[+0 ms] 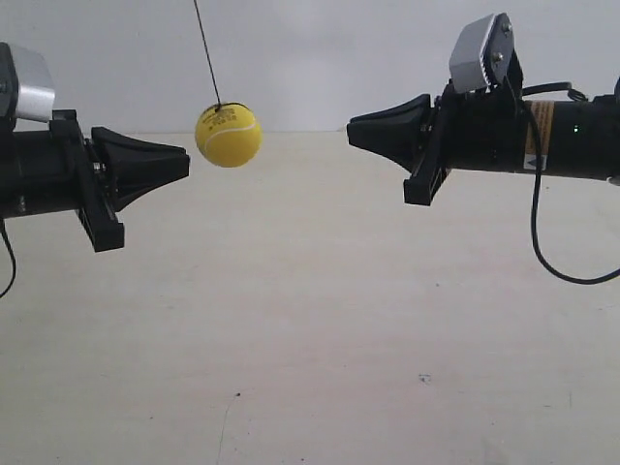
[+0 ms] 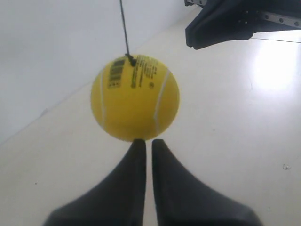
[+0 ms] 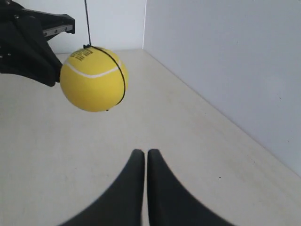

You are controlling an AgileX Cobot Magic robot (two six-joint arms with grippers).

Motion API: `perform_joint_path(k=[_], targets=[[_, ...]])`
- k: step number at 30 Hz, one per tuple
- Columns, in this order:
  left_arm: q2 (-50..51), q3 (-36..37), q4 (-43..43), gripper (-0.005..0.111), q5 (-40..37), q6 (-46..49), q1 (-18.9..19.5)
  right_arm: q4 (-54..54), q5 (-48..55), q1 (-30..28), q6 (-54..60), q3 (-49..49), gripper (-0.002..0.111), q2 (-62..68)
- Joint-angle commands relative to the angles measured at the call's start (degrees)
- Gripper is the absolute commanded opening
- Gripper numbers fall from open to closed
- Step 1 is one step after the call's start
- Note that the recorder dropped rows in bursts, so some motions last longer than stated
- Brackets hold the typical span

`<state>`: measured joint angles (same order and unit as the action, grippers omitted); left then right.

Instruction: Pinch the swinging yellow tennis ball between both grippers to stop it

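Both grippers have their fingers pressed together, gripping nothing; left gripper (image 2: 145, 141) sits with its tip just beside the yellow tennis ball (image 2: 135, 98), whether touching cannot be told; right gripper (image 3: 145, 153) points at the ball from well apart; in the exterior view the ball (image 1: 228, 135) hangs on a thin dark string (image 1: 205, 48) between both tips, above the pale table (image 1: 310, 339)

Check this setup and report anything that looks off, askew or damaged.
Nothing looks damaged. The yellow tennis ball hangs off-centre on its slanted string, near the left gripper and well short of the right gripper. Both grippers are shut.
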<state>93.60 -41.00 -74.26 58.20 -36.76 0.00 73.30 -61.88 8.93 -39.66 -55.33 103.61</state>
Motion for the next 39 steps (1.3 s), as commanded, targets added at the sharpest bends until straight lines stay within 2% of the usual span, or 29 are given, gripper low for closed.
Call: perform_joint_path(k=[1, 10, 16, 24, 32, 35, 39], targets=[[0.02, -0.32, 0.18, 0.005, 0.92, 0.46, 0.05, -0.88, -0.71, -0.40, 0.21, -0.28, 0.000, -0.10], [0.02, -0.32, 0.18, 0.005, 2.00, 0.76, 0.05, -2.48, -0.17, -0.40, 0.79, -0.85, 0.000, 0.03], [0.02, -0.32, 0.06, 0.005, 1.87, 2.13, 0.05, -0.54, -1.32, -0.40, -4.66, -7.47, 0.000, 5.49], [-3.12, -0.32, -0.52, 0.005, -5.49, 1.93, 0.05, 1.59, -5.39, -0.29, -6.08, -9.01, 0.000, 9.04], [-4.94, -0.32, -0.52, 0.005, -10.46, 1.02, 0.05, 0.36, -3.54, 5.11, -3.66, -9.35, 0.000, 9.04], [-4.94, -0.32, -0.10, 0.005, -10.26, 0.75, 0.05, 0.36, -1.71, 7.39, -3.06, -9.45, 0.000, 9.04], [-4.94, -0.32, -0.10, 0.005, -8.22, 0.75, 0.05, 0.36, -1.73, 7.59, -2.96, -9.45, 0.000, 9.04]])
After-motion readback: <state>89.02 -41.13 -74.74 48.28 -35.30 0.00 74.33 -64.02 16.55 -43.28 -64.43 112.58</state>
